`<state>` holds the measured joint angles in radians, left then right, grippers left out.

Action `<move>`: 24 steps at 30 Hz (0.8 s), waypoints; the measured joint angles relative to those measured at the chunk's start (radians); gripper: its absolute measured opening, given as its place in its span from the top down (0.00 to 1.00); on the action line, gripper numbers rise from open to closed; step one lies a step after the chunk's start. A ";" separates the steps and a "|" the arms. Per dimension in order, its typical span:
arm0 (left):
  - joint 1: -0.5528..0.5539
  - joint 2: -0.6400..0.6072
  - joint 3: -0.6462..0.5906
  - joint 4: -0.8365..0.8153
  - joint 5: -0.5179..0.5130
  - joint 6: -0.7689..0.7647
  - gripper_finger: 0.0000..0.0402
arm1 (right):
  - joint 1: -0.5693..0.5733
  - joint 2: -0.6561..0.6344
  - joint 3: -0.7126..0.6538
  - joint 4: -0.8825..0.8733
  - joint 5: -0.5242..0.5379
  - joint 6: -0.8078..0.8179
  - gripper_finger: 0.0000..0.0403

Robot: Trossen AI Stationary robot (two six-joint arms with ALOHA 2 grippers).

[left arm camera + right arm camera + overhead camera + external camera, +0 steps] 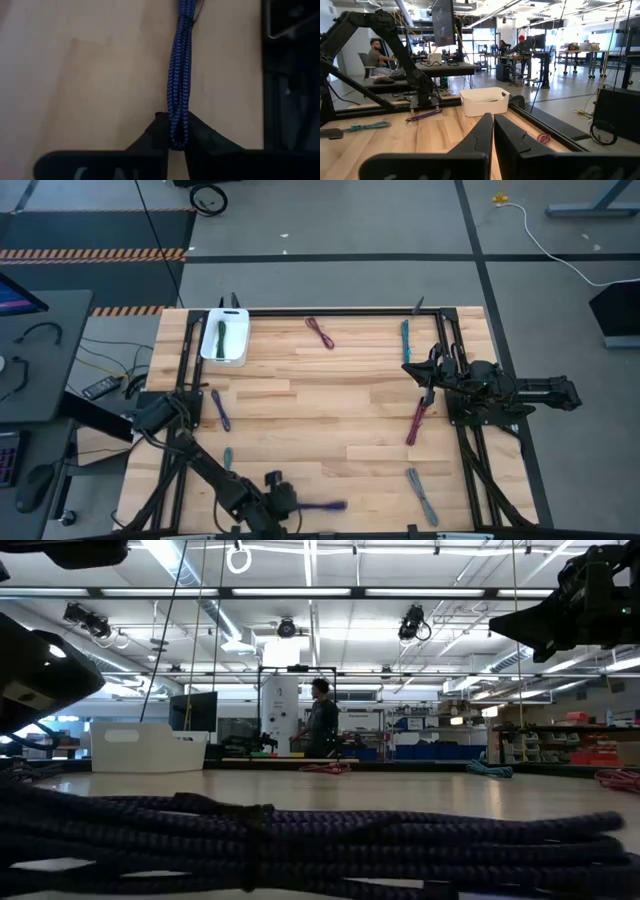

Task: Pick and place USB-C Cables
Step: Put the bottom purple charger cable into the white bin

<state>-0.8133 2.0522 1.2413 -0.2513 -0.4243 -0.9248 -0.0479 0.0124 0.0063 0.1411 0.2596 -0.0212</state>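
My left gripper [292, 502] is near the table's near edge, shut on a dark blue braided USB-C cable bundle [325, 506], which fills the foreground of the low view [300, 835]. My right gripper [410, 367] hovers shut and empty at the table's right side, above a maroon cable [418, 421]. A white bin [224, 335] at the far left holds a green cable [221, 336]. Other cables lie flat on the table: maroon [320, 332], teal [405, 335], purple [220, 408], grey [422, 495] and a small teal one [228, 459]. My left gripper [177, 142] pinches the looped end of the blue cable bundle [178, 131] between its two fingertips [202, 137]. The fingers run along the bundle's length. The rest of the bundle [181, 60] stretches straight away from the fingers toward the table's right, low over the wood.
Black frame rails [190, 380] run along the table's left, far and right sides [450, 340]. Bare wood [320, 410] lies in the table's middle. The white bin also shows in the right wrist view [484, 101]. People work at benches in the room beyond.
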 joint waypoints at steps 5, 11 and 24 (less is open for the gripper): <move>-0.029 -0.090 -0.010 -0.396 -0.194 -0.216 0.92 | 0.000 0.000 0.000 0.000 0.000 0.000 0.94; -0.054 -0.343 -0.006 -0.967 -0.483 -0.759 0.92 | 0.000 0.000 0.000 0.000 0.000 0.000 0.94; 0.641 -0.705 -0.009 -1.298 -0.225 -0.532 0.92 | 0.000 0.000 0.000 -0.001 0.000 0.000 0.94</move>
<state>-0.1722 1.3477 1.2320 -1.5497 -0.6493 -1.4570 -0.0481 0.0124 0.0065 0.1406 0.2597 -0.0212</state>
